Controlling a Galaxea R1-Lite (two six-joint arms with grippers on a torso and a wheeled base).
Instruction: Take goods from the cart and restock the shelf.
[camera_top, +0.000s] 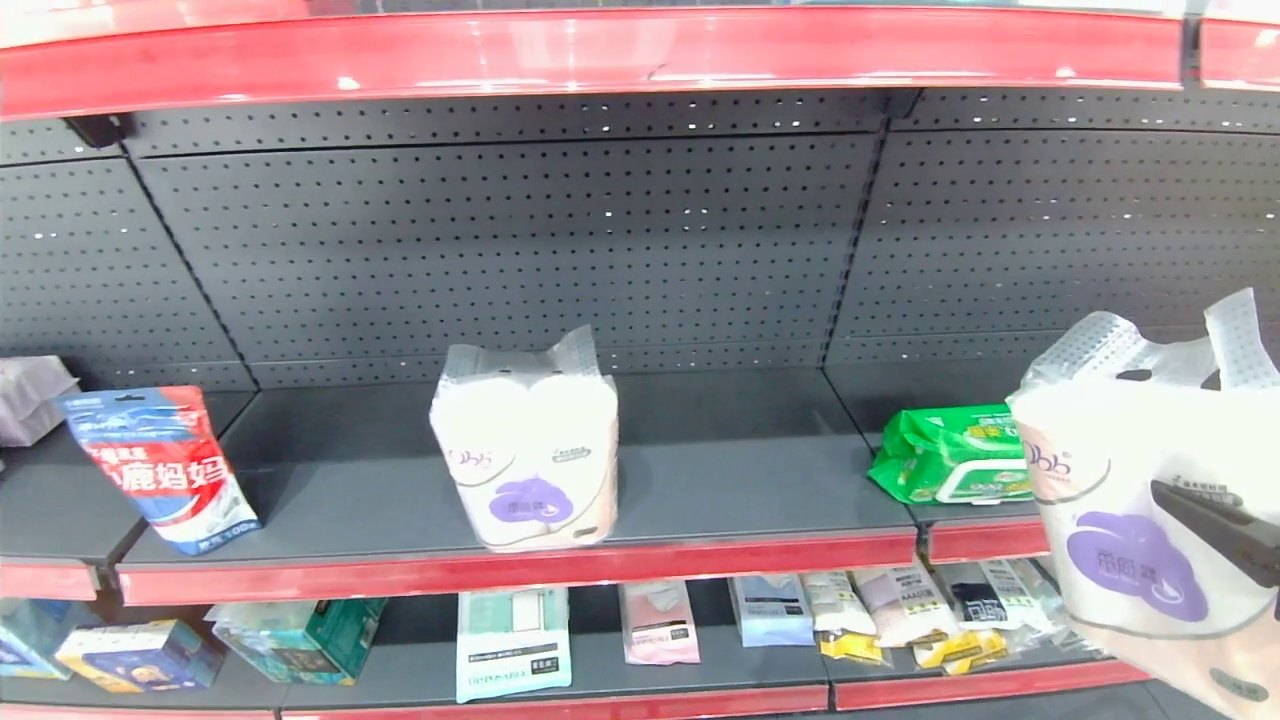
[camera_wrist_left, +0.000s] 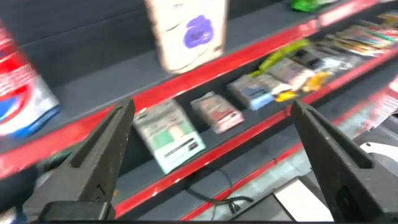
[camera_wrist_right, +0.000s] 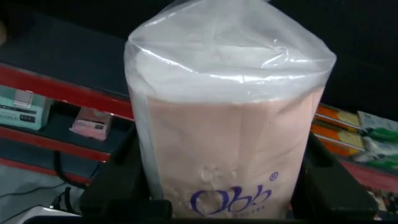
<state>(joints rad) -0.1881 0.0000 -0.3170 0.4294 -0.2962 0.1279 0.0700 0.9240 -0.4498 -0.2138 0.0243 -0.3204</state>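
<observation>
A white tissue-roll pack with a purple label (camera_top: 1150, 510) hangs at the right of the head view, in front of the shelf edge, with my right gripper (camera_top: 1215, 535) shut on it. The right wrist view has the same pack (camera_wrist_right: 230, 124) wedged between the two dark fingers (camera_wrist_right: 115, 180). A second, identical pack (camera_top: 525, 450) stands upright on the middle shelf board (camera_top: 700, 500), also visible in the left wrist view as the pack (camera_wrist_left: 189, 31). My left gripper (camera_wrist_left: 211, 155) is open with nothing in it, held in front of the lower shelf.
On the middle shelf a red-and-blue pouch (camera_top: 160, 465) stands at the left and a green wipes pack (camera_top: 950, 455) lies at the right. The lower shelf (camera_top: 600, 640) holds several small packets and boxes. Bare board lies either side of the standing pack.
</observation>
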